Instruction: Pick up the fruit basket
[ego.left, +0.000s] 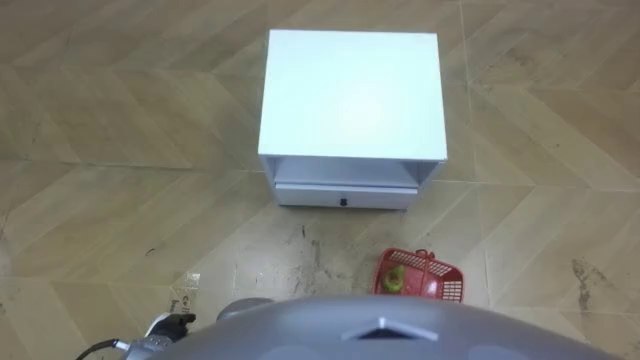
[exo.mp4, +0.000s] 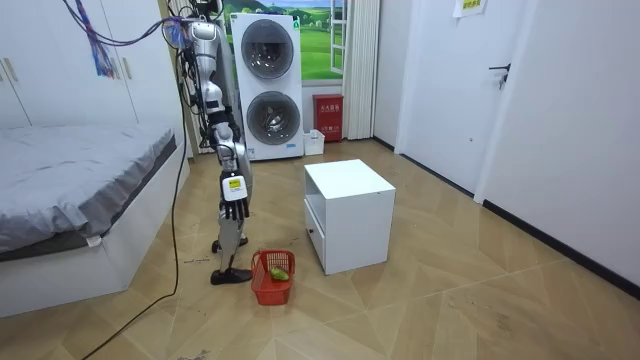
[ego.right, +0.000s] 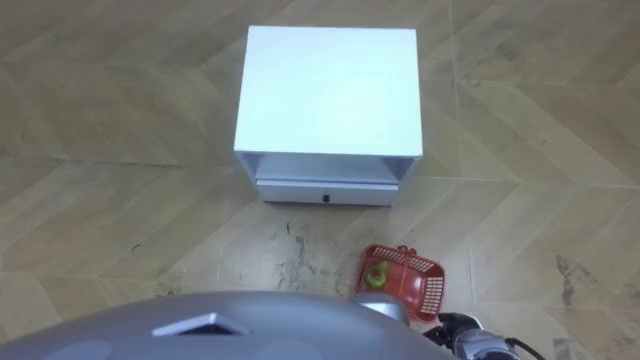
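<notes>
1. Hands. My right hand (exo.mp4: 233, 203) hangs at my side, level with my thigh. In the room view its fingers point down, loose and spread, and hold nothing. My left hand (ego.left: 163, 327) shows at the lower left edge of the left eye view; its state I cannot tell.

2. Task's thing. The fruit basket (ego.left: 425, 272) stands on the floor (ego.left: 120, 200) just ahead of my feet and to my right, its near end hidden under my chest. A green fruit (ego.left: 396, 279) lies inside at its left end. Its long axis appears to run slantwise, from near-right to far-left, though I cannot fix this firmly. The handle is too small to place.

3. Governing relation. The basket lies below and slightly forward of the right hand, well apart in height. The right arm is the nearer; the left would have to cross my body. In my judgement the pick calls for a bend or a crouch before any reach.

4. Beyond. A white cabinet (ego.left: 350, 95) stands ahead of the basket, with its drawer (ego.left: 345, 195) facing me and closed. It is clear of the basket and should not hinder the reach.
</notes>
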